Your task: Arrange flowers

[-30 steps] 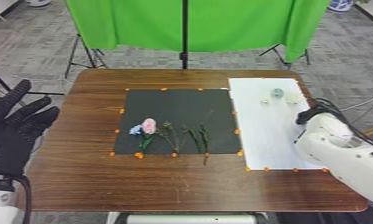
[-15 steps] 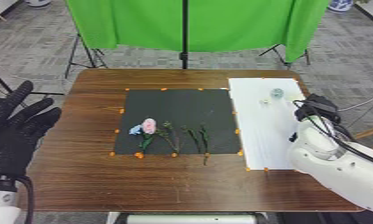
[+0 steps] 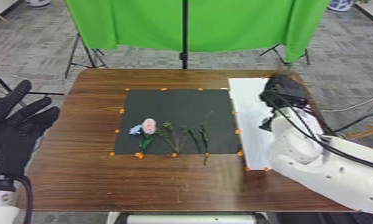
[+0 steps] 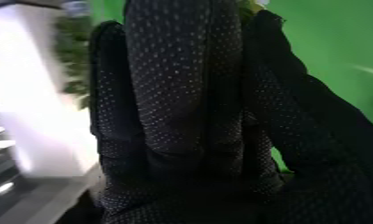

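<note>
Head view: my right hand (image 3: pixel 287 92) is over the white sheet (image 3: pixel 252 120); my left (image 3: pixel 14 130) is spread at the table's left. On the mat (image 3: pixel 178 107), the pink bloom (image 3: pixel 149 126) points away from me, its stem running near to far.

Right wrist view: my thumb and fingers are close together, a blurred green leafy sprig showing past my fingertips, long axis mostly hidden.

Glossy brown wood table (image 3: pixel 94 180) — matt black mat (image 3: pixel 178 107), smooth green cloth (image 3: pixel 236 25)
</note>
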Motion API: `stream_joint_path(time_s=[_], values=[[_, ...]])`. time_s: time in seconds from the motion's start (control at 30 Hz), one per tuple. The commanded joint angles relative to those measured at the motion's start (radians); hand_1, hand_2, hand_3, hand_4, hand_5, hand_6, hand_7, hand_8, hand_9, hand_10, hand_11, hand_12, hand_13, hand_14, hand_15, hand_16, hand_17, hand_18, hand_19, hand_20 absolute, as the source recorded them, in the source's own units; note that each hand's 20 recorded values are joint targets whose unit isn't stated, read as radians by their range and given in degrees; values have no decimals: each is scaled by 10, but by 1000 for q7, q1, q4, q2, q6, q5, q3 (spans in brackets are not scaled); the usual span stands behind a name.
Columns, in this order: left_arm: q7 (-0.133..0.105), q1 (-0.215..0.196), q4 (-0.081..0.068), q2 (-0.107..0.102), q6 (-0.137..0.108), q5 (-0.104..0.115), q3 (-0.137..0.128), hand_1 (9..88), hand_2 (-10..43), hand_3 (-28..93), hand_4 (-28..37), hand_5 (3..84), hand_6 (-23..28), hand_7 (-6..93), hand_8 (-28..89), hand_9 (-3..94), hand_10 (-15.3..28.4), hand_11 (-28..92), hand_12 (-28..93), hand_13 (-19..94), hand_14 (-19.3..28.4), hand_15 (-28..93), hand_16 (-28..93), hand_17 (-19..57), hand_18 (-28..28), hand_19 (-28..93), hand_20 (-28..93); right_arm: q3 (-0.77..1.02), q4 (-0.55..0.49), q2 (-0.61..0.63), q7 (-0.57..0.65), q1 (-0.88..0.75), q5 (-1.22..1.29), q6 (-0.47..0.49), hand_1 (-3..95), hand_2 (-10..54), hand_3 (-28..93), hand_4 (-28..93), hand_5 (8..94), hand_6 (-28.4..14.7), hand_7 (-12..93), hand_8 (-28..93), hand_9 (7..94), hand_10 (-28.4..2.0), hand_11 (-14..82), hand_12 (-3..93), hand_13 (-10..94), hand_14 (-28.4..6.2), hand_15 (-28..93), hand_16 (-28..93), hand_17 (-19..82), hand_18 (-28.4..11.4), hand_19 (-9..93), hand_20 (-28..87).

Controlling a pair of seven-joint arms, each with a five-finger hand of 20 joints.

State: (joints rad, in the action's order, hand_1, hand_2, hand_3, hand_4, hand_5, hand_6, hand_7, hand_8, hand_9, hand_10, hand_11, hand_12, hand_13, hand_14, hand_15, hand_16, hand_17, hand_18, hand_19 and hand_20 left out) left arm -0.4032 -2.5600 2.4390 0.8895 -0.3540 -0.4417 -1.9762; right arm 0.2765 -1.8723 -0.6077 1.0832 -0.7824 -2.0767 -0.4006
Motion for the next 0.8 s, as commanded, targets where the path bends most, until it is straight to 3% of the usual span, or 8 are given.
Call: stream_joint_path(time_s=[0.03,0.2,0.33,0.8], values=[[18,3,-4,2,4,0,0,181,88,765,-283,288,58,171,-113,315,204,313,111,240,282,609,-122,-70,258,579,269,-76,-17,-256,-66,116,33,23,567,-95,719,-283,847,0,187,46,937,-70,187,271,933,-36,377,216,544,-137,931,-211],[27,2,-2,4,-1,1,-9,182,89,764,-283,284,57,169,-112,307,199,318,107,235,275,610,-125,-68,254,578,268,-160,47,-367,-96,168,70,49,564,-95,721,-283,849,2,187,47,937,-67,198,268,936,-34,382,219,544,-137,932,-199],[35,23,-9,-2,4,-2,-1,181,88,767,-283,284,57,168,-112,301,196,320,103,228,268,610,-128,-67,251,577,267,-216,91,-430,-104,193,101,60,562,-95,720,-283,848,4,188,47,937,-66,202,267,936,-32,383,221,542,-137,932,-190],[45,55,-23,-23,23,-5,-1,183,84,771,-283,284,59,168,-109,284,195,335,88,210,264,616,-138,-68,242,573,262,-340,153,-533,-115,246,144,73,552,-95,722,-283,846,8,190,44,937,-65,204,266,934,-31,384,228,530,-137,932,-171]])
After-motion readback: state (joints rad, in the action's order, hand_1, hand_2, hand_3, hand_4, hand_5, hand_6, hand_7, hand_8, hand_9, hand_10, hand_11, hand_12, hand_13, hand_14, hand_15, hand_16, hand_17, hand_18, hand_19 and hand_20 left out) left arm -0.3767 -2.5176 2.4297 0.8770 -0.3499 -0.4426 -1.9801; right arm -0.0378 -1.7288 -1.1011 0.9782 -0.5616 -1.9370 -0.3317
